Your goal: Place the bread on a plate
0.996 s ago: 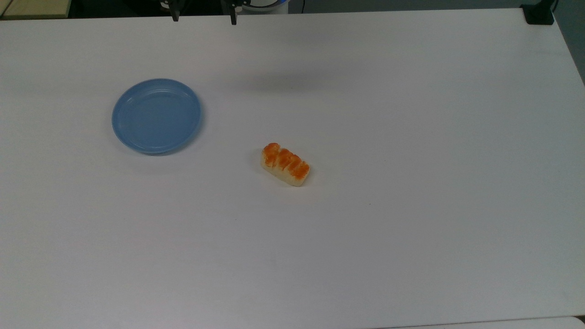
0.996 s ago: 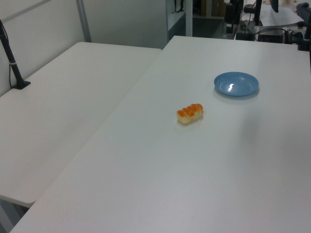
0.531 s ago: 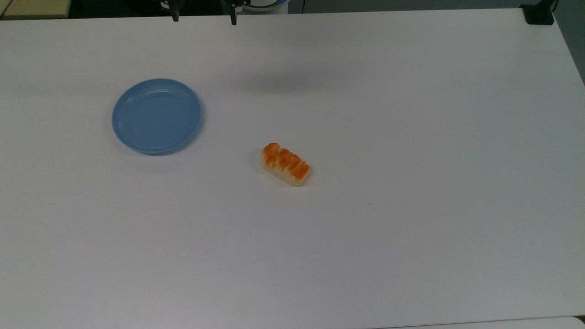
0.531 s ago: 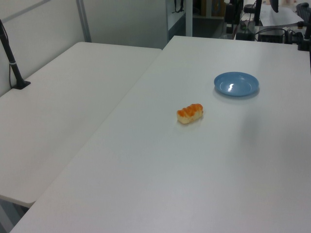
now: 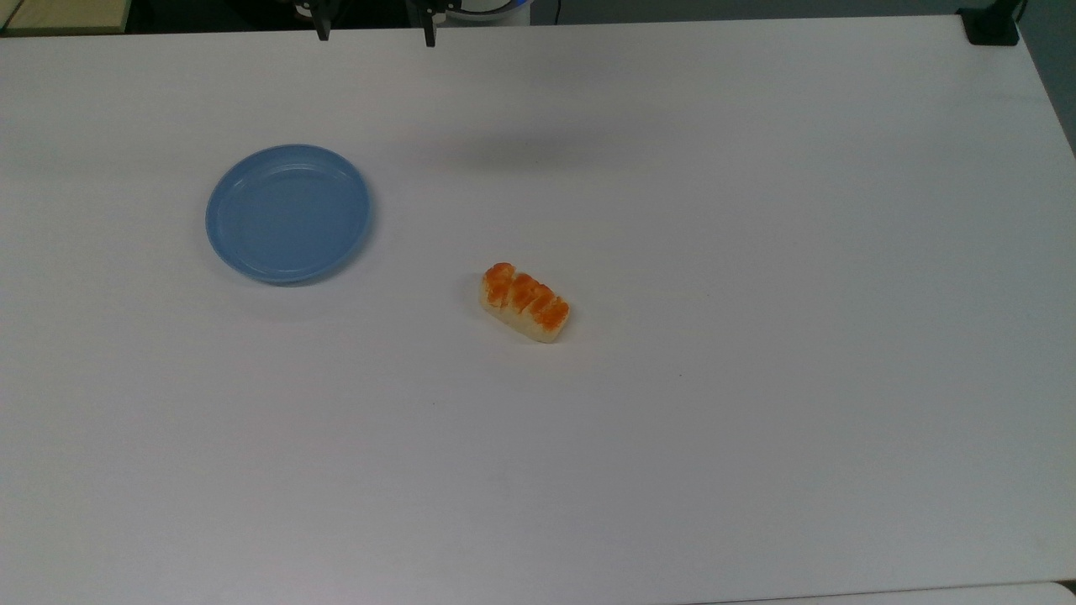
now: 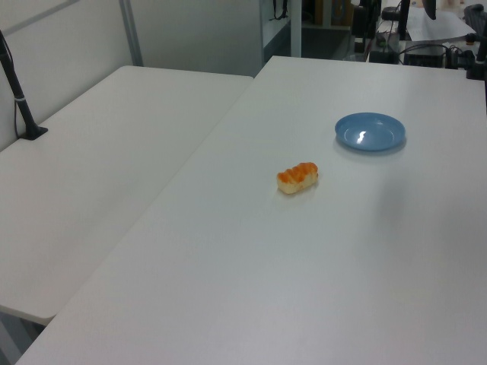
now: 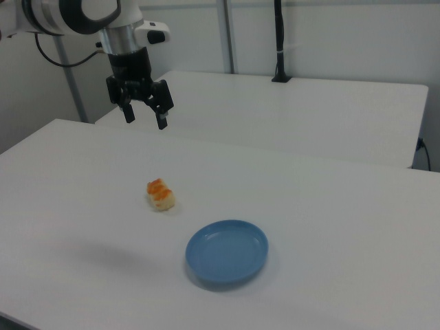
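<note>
One bread (image 5: pixel 524 302) and one plate (image 5: pixel 288 213) are all we count on the white table (image 5: pixel 756 378), along with a single gripper (image 7: pixel 145 114) on one arm (image 7: pixel 82 15). We see the bread lying flat near the middle of the table, its orange-brown top facing up, set at a slant in the top view. The plate sits well apart from it, toward the top view's left and a little farther up; in the right view the plate (image 7: pixel 227 251) is nearer the camera than the bread (image 7: pixel 161 194), and in the left view the plate (image 6: pixel 370 131) lies beyond the bread (image 6: pixel 297 177), toward the left view's right. Nothing rests on the plate.

We see the gripper hanging in the air above the table with its two fingers spread apart and nothing between them; in the top view its tips (image 5: pixel 375 34) poke in at the upper edge. It is well clear of both bread and plate.

A second white table (image 6: pixel 91 182) stands alongside, with a black post (image 6: pixel 17 95) clamped at its edge. Grey partition walls (image 7: pixel 344 41) close off the room behind.
</note>
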Motion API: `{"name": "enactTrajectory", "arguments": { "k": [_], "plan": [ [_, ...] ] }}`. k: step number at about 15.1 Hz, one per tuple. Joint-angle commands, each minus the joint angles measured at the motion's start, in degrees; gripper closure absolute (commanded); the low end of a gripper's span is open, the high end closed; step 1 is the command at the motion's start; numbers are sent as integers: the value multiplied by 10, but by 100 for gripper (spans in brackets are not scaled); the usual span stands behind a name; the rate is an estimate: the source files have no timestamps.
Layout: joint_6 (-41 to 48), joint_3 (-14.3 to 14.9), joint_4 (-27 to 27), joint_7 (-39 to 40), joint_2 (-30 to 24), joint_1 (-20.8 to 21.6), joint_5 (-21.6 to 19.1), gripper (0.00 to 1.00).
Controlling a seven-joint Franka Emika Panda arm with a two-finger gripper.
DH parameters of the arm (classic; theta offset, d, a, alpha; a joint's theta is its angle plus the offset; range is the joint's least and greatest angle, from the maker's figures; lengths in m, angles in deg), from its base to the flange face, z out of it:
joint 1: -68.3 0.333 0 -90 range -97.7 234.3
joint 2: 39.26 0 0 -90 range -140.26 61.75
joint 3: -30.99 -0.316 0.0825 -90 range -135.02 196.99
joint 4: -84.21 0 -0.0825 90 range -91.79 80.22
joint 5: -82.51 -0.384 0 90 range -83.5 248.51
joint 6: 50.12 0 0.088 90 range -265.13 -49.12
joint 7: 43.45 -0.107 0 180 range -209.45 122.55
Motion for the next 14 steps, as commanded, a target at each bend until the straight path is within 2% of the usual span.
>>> {"name": "enactTrajectory", "arguments": {
  "k": [1,3,5,9,11,14],
  "plan": [
    [-12,1,-8,3,3,6,8,0],
    [-13,0,-8,9,8,6,14,0],
    [-12,0,-9,72,12,6,14,0],
    [-36,-3,-8,322,41,6,25,0],
    [-59,-19,-8,393,67,6,48,0],
    [-81,-72,-17,394,94,7,101,0]
  ]
}}
